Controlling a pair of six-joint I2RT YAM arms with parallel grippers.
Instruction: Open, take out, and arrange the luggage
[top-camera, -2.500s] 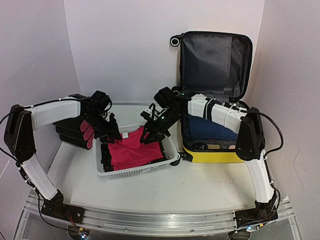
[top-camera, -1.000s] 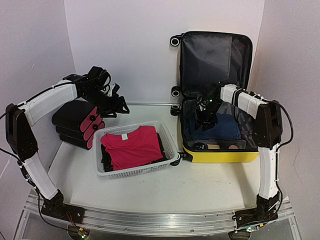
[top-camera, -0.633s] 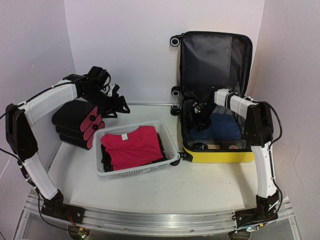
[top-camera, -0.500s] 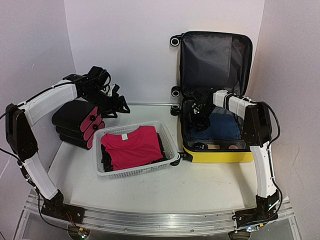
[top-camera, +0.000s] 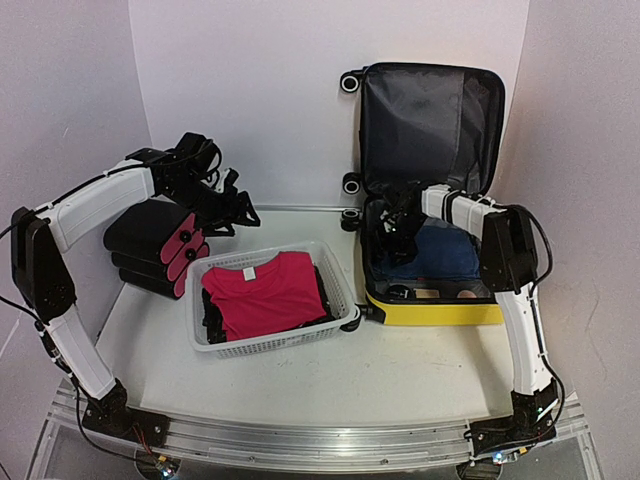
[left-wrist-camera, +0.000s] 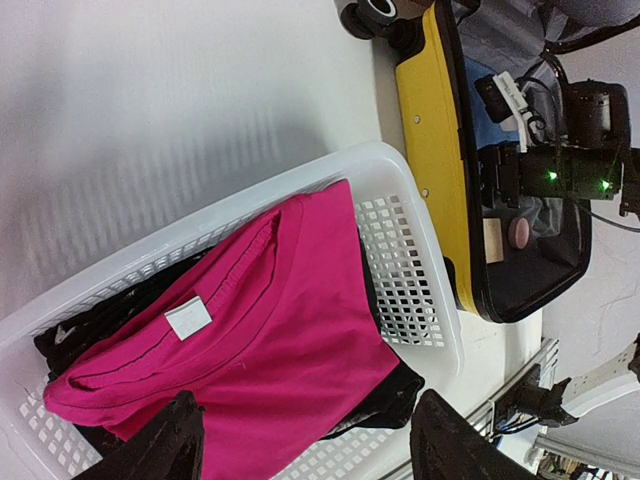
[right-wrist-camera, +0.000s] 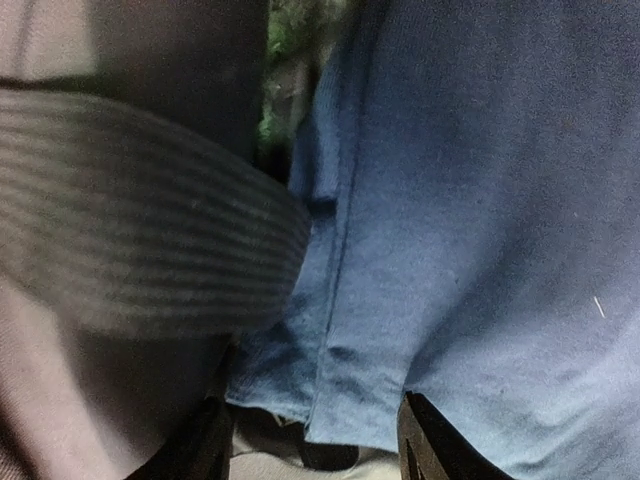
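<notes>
Top external view showed the luggage lying open at the table's right, its lid standing against the wall. My right gripper was down inside it, fingers parted, with the edge of a blue cloth between them. I could not tell whether they touched it. My left gripper hung wide open and empty above the basket, which held a pink shirt.

The raised lid walls off the luggage at the back; entry is from above and the front. The right end effector sits low inside, seemingly tight against blue cloth. Bare bench fronts the white basket.
</notes>
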